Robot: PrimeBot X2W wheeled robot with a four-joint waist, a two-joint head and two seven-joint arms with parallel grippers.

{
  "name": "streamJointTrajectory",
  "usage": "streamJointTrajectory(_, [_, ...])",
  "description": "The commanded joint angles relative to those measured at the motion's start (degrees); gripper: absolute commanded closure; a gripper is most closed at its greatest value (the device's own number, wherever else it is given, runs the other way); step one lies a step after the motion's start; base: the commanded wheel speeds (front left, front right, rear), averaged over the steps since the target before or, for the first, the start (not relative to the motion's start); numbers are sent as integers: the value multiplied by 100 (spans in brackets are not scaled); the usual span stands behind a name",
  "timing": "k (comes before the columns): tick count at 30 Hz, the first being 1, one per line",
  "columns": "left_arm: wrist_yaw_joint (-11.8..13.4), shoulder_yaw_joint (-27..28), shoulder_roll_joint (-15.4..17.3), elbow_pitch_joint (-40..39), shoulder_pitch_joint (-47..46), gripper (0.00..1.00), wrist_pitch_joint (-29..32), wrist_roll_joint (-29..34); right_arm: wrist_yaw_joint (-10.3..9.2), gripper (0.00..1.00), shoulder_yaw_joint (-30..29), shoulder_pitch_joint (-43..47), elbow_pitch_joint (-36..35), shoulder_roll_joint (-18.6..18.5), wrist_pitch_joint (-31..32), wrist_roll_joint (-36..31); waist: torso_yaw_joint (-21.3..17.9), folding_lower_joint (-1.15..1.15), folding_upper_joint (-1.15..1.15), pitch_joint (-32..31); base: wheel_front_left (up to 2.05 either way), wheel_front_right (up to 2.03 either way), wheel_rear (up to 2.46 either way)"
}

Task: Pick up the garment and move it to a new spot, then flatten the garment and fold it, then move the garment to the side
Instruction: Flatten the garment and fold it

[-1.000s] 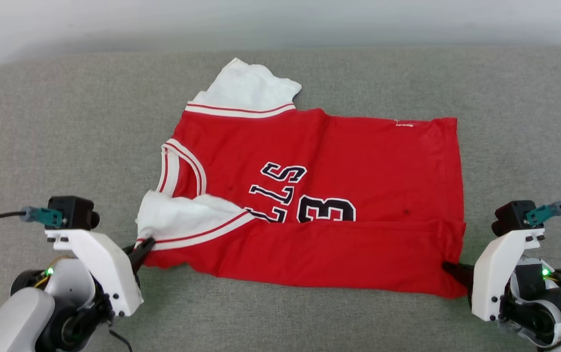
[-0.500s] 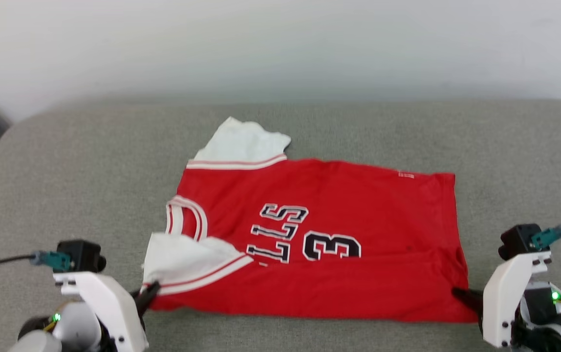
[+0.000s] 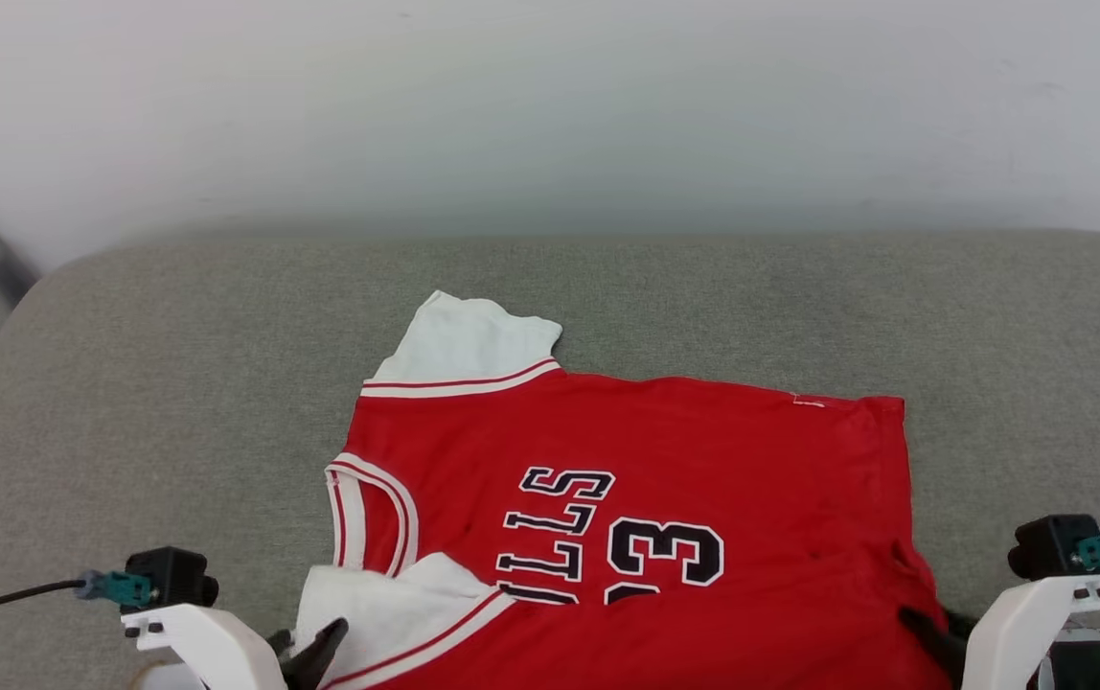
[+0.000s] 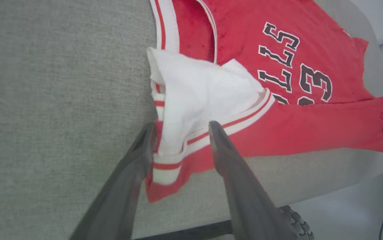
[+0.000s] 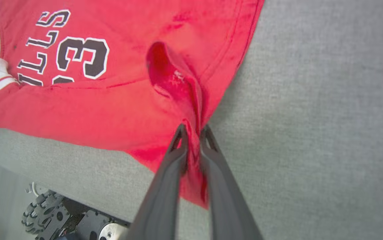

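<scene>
Seems to be the folding step, judging by the garment lying print-up across the near half of the grey surface, with its nearest strip turned over onto the lower part of the "23" and its near hem stopping short of the surface's near edge. Gripped or flanked at both near corners. Pinching a raised ridge of red hem with the right gripper at the surface's near right, fingers pressed together on the cloth. Straddling the striped trim of the white sleeve with the left gripper at the surface's near left, fingers spread well apart and, as far as can be judged, clamping nothing. Next, probably: let go with the right gripper too, then draw both away and leave the turned-over strip lying, moving gently so as not to drag the whole garment. Compared with a second ago: looking up more from the head, taking in far more of the wall beyond the surface's far edge and pushing the garment low in the picture, a shift of the camera rather than of the cloth. Also more rumpled at the right corner than the flat fold seen then.
</scene>
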Motion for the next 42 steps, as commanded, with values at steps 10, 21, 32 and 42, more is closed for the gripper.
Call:
streamJointTrajectory(10, [88,413,-4,175,-625,0,-870,502,-2,0,-210,-26,-520,252,-2268,-990,-346,0,0,86,0,0,0])
streamJointTrajectory(21, [116,795,14,461,-2072,0,-1421,996,-2,0,-483,-381,-1437,956,-3469,-1777,-953,0,0,1071,0,0,0])
streamJointTrajectory(32, [-301,826,551,1141,-4169,0,-404,1027,-2,0,-342,-906,-1884,1312,-3957,-1852,-1676,0,0,2373,0,0,0])
streamJointTrajectory(42, [-517,331,1194,1781,-5678,0,2207,774,-2,0,-271,-1064,-1817,1424,-4165,-1771,-2124,0,0,2951,0,0,0])
